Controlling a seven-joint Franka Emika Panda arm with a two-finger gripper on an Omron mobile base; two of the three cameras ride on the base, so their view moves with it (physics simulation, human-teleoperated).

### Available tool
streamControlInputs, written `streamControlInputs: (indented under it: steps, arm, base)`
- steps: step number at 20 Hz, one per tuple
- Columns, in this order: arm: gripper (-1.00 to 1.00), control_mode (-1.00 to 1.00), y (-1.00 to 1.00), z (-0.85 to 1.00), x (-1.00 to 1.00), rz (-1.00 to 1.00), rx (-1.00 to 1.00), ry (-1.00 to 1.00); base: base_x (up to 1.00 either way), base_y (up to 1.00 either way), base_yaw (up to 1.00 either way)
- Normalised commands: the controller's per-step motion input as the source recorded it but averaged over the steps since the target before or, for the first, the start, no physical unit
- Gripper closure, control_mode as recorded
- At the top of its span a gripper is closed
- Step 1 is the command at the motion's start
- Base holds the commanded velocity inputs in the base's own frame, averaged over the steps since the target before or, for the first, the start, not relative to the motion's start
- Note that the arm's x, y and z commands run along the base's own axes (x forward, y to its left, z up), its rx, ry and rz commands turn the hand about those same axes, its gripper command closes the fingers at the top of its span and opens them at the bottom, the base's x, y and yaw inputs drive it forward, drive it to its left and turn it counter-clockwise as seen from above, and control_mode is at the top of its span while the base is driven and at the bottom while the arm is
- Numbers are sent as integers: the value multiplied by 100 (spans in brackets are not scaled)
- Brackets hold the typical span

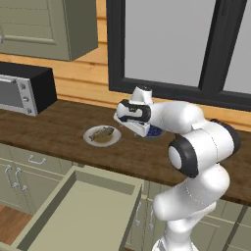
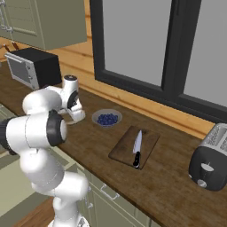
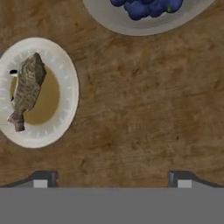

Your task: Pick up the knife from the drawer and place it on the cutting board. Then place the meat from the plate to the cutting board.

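I see the wooden surface running under the big dark-framed window. The drawer stands pulled out below it, its inside bare as far as I can see. In the left base view, a black microwave sits at about 9 o'clock; in the right base view a dark toaster sits at 3 o'clock. I can read no writing or brand on any of them. The cutting board lies near the middle, with the knife flat on it, handle toward me. The bowl of blue berries sits at 10 o'clock from the board. The plate carries the meat. My jaws hang wide apart and empty over bare wood, the plate at 10 o'clock in the hand view.
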Motion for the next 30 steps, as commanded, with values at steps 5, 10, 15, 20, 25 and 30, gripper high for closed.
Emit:
streamControlInputs:
  steps: [5, 10, 15, 20, 25, 30]
  arm:
    - [-100, -100, 24, -21, 75, -14, 9, 13]
    - [-100, -100, 4, -57, 72, 0, 0, 5]
    - [-100, -100, 23, -43, 71, 1, 0, 0]
    - [-100, -100, 28, -26, 72, 0, 0, 0]
    - [-100, -100, 22, -35, 59, 0, 0, 0]
    - [-100, -100, 17, -46, 31, 0, 0, 0]
  base:
    - [0, 0, 0]
    - [0, 0, 0]
    - [0, 0, 0]
    - [0, 0, 0]
    - [0, 0, 0]
    - [0, 0, 0]
